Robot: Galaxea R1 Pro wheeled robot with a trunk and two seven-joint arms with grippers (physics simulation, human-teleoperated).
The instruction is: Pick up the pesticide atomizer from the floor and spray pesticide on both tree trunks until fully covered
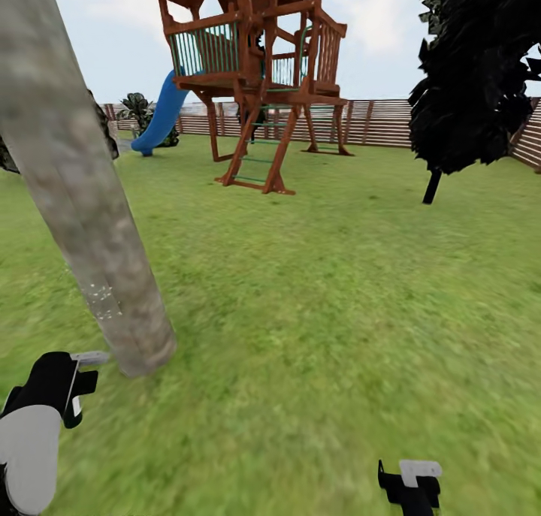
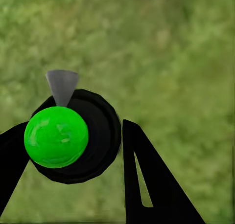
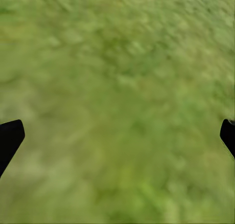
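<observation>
While left gripper [image 2: 68, 150] clamped on pesticide atomizer [image 2: 73, 136] beside tree trunk [image 1: 83, 208], right gripper [image 3: 117, 141] spread, idle over floor [image 1: 315, 291]. Risk: patchy coverage; second tree [image 1: 469, 80] well apart.

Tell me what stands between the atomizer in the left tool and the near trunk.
Nothing visible. The atomizer sits between the left tool's fingers, its grey nozzle beside the base of the near tree trunk, with only bare grass around.
</observation>
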